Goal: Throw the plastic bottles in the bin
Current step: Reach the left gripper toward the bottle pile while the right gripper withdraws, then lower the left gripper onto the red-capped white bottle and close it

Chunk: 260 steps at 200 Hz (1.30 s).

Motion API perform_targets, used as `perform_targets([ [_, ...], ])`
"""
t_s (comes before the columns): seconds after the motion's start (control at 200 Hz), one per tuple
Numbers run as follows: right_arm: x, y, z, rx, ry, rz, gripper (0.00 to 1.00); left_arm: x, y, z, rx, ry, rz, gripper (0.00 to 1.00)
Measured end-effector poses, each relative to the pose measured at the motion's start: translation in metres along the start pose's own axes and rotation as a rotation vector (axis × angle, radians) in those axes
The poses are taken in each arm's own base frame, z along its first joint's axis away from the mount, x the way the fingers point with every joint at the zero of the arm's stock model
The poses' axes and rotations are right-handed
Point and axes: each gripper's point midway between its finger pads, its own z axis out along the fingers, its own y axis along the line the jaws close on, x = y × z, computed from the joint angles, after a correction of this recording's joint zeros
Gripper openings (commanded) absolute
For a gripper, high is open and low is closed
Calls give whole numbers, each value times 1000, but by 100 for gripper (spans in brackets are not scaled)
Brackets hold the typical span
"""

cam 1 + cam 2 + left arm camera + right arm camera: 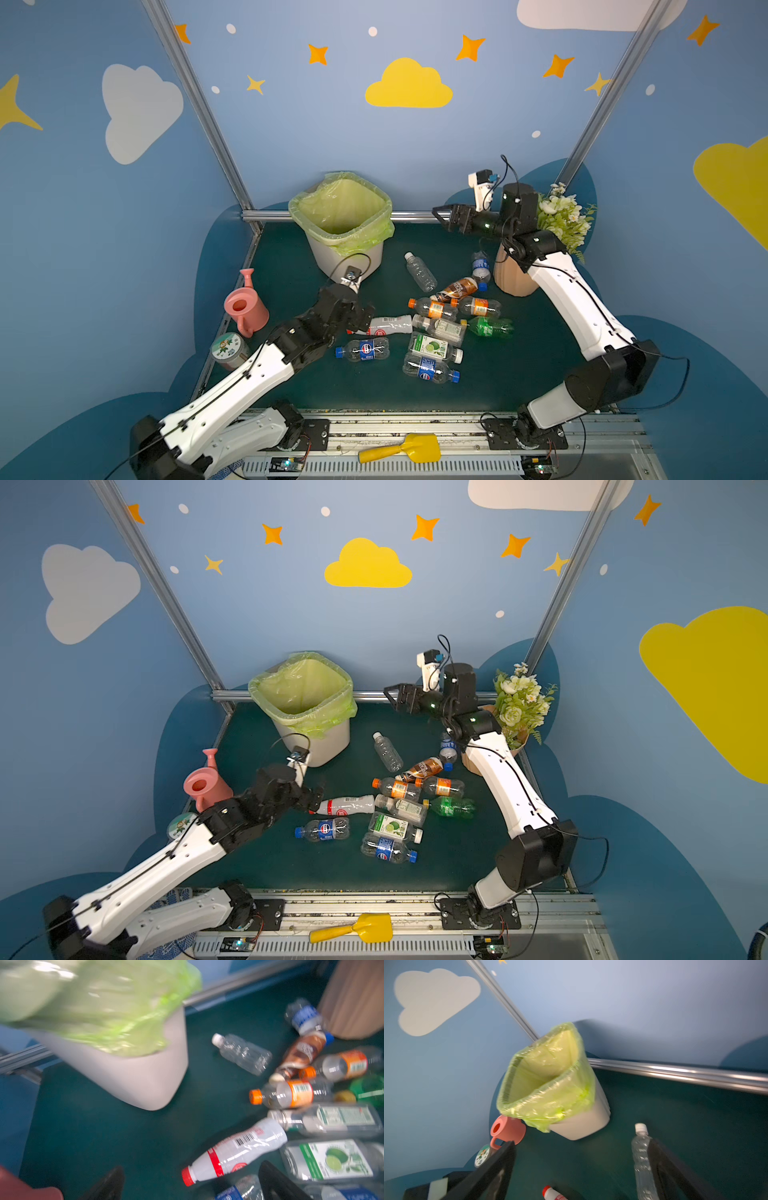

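Eleven or so plastic bottles [440,328] lay on their sides on the green table [291,374], bunched in the middle and toward the right of both top views. None showed in the bin [328,259], though we could not see its bottom. The bin stood upright at the upper middle of the frame, against the back rail, with its yellow-green liner folded over the rim.

We judged the white bottle [386,325] with the red cap the likeliest next pick. It sat at the left edge of the bunch, and its long axis ran nearly level across the top views, cap end pointing left. That cap lay right at the left gripper [365,319], whose fingers stood wide apart and held nothing. In the left wrist view the cap sat low in the frame between the two dark fingers [274,1182], and the body slanted away to the upper right. It lay askew to the gap rather than square across it, so we thought the wrist would need some turning before the fingers closed.

The right gripper [441,217] hung high at the upper right of the bin, about level with its rim. Its fingers were spread and empty, and it was well apart from every bottle. So the left arm was plainly the nearer one.

The pink watering can [245,307] stood left of the left gripper, and the flowerpot [513,278] stood to the right, behind the right arm.
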Motion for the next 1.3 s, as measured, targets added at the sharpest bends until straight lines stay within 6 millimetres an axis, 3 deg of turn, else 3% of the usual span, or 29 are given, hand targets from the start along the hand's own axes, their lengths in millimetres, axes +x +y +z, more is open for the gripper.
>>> perform_targets([
  [0.14,51,-51,-15,97,74,82,97,8,-37,23,106,111,162,100],
  [0.295,77,-73,-41,147,81,127,97,17,-63,39,215,189,253,98],
  [0.536,89,-96,-71,194,41,181,97,46,-89,73,301,383,356,91],
  [0.806,98,-107,-79,205,37,226,97,87,-99,107,324,530,436,86],
  [1.301,100,-116,-94,228,5,267,97,92,-98,139,302,523,538,81],
])
